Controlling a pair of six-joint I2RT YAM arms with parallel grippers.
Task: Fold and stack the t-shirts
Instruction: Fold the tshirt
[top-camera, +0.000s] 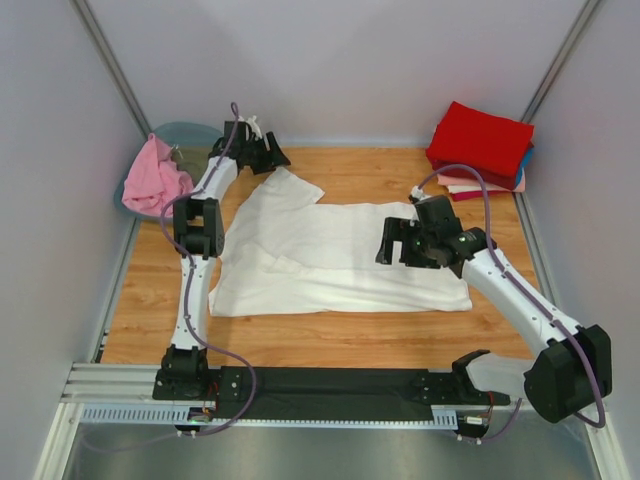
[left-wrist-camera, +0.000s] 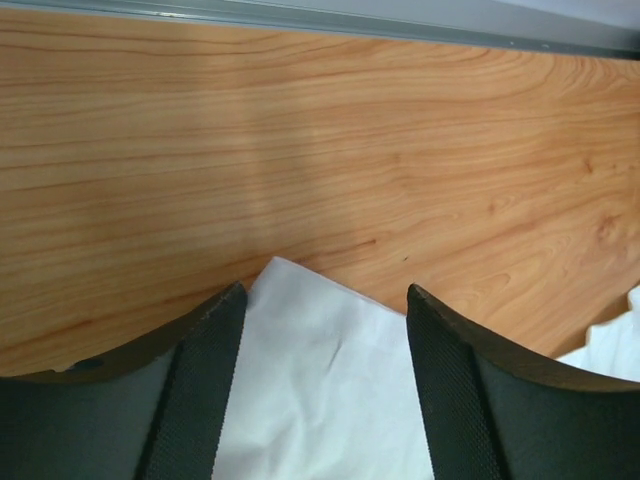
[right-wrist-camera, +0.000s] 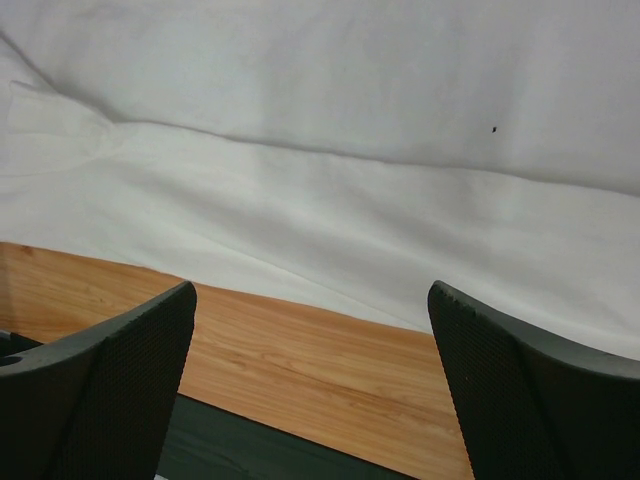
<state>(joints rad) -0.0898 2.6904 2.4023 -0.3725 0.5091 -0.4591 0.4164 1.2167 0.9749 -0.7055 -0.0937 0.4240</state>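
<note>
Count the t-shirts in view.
About 7: white t-shirt spread mid-table; pink t-shirt draped on the far-left tub; red t-shirt, blue t-shirt, peach t-shirt, white t-shirt, crimson t-shirt stacked far right. Stack may hide more.

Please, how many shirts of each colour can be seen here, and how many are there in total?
White shirts: 2, one spread on the table, one folded at the far right
Pink shirt: 1, crumpled in the tub
Red shirt: 1, folded, topmost at the far right
Blue shirt: 1, only an edge shows
Peach shirt: 1, above the white one there
Crimson shirt: 1, lowest there
Total: about 7 visible; more may be hidden under the red one.
</note>
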